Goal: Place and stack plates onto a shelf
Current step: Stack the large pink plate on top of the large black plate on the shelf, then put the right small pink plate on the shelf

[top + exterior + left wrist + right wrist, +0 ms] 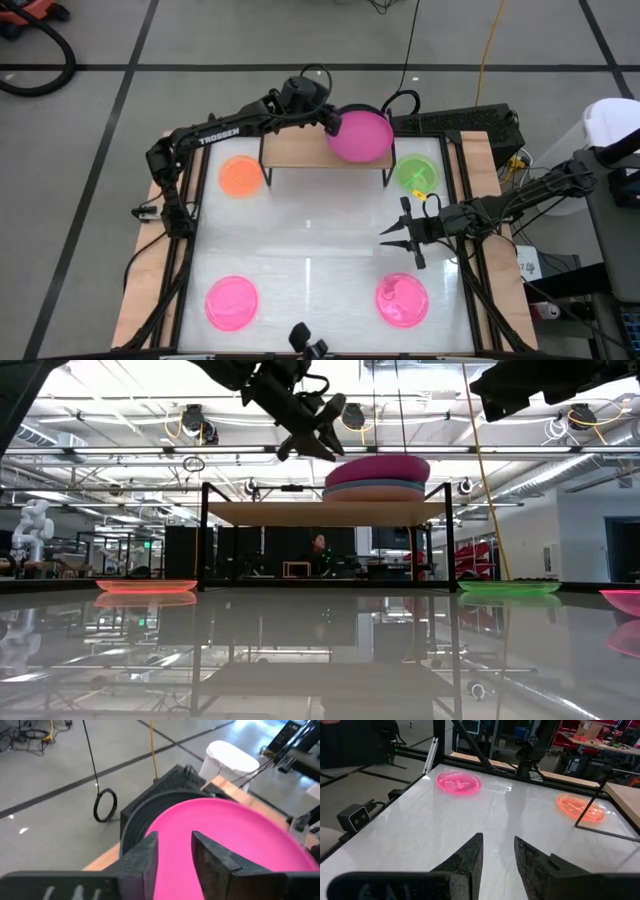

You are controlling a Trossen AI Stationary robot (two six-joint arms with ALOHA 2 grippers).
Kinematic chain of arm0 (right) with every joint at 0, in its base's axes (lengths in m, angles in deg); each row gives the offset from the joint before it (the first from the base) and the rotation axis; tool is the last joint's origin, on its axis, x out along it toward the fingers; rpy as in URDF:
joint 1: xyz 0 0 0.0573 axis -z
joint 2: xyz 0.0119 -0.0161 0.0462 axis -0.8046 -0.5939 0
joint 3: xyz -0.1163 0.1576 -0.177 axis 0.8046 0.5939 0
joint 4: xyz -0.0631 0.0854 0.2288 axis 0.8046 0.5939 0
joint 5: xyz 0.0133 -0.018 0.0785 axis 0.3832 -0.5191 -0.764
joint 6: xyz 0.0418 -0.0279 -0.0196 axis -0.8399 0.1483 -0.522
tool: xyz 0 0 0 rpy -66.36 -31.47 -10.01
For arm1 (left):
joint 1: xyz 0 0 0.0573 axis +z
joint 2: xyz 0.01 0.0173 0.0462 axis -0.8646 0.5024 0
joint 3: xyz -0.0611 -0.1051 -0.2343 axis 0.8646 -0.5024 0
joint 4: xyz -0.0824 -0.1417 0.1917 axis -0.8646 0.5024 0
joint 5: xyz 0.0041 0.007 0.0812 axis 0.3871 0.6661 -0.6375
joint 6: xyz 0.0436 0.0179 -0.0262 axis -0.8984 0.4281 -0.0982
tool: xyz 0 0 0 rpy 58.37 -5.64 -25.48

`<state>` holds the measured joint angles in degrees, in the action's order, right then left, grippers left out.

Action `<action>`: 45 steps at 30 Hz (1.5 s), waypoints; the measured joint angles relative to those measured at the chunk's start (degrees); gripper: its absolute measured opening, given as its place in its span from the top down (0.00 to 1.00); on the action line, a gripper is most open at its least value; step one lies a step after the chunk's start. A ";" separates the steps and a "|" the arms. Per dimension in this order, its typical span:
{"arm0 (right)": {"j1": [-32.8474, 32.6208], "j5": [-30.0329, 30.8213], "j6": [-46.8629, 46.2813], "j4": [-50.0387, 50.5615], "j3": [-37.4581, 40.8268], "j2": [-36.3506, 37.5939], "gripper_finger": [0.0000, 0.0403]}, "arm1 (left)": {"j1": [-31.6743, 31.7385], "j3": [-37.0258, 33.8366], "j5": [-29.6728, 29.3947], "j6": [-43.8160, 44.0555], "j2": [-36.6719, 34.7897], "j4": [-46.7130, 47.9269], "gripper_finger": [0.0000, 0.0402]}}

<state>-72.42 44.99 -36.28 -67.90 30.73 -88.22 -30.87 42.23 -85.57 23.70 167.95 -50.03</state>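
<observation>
Plates sit stacked at the shelf's (300, 152) three o'clock end, magenta plate (360, 134) on top, left gripper (333, 122) at its nine o'clock edge with fingers parted and gripping nothing, while right gripper (397, 238) hovers narrowly open above the table (320, 260).

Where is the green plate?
In the high view, the green plate lies on the table's right side, just right of the shelf, behind the right gripper.
</observation>
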 joint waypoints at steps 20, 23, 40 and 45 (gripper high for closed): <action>0.00 -0.10 -4.41 7.08 0.00 0.00 0.77 | -7.55 -1.49 0.42 -16.00 -22.98 11.79 0.66; 0.00 -0.11 -6.26 9.77 0.00 0.00 0.77 | -11.36 -6.94 -7.05 -13.75 -27.65 16.41 0.66; 0.00 0.02 -10.75 13.72 0.00 -0.02 0.77 | -25.24 -67.53 -18.18 -2.70 -44.25 -54.83 0.66; 0.35 14.27 -15.07 16.58 0.04 -0.02 0.77 | -25.79 -72.47 -18.37 -1.99 -44.24 -61.09 0.66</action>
<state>-72.07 59.25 -51.35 -51.32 30.78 -88.24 -56.66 -30.24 -103.94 21.71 123.71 -111.12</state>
